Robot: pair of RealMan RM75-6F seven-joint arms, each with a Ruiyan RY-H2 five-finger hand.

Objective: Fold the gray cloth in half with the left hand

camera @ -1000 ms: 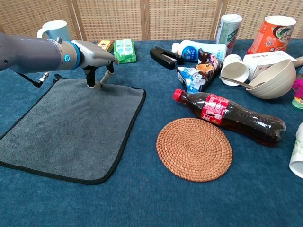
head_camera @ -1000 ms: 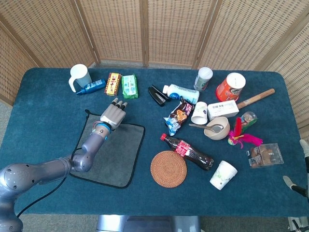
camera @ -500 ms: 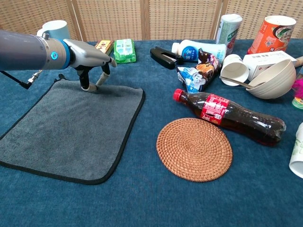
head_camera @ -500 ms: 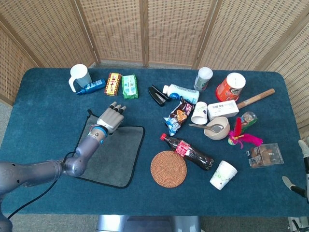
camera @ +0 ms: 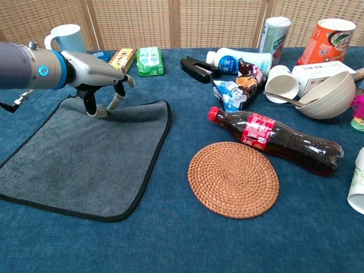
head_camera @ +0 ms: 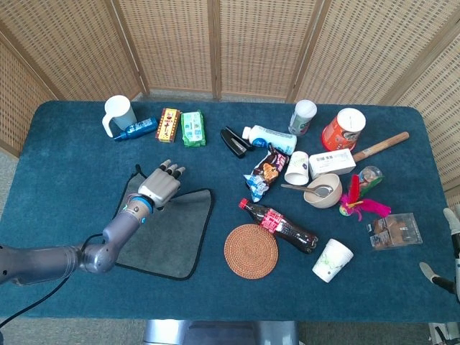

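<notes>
Left hand's on the far edge of the gray cloth, fold barely begun

The gray cloth point(camera: 85, 156) lies nearly flat on the counter point(head_camera: 72, 158), on the robot's left side, just left of the woven coaster point(camera: 233, 179). Only its far edge looks slightly bunched and rumpled, so I'd say pretty much the whole fold is left: that edge has to get lifted and carried over to the near one. The left hand point(camera: 96, 71) reaches in from the left, palm down, fingers point(camera: 90, 105) angled forward and down onto the far hem. It looks like it's pinching the fabric, but honestly I can't tell if it's really gripping or just pressing. The right hand is only partly in view, at the right edge of the head view.
</notes>
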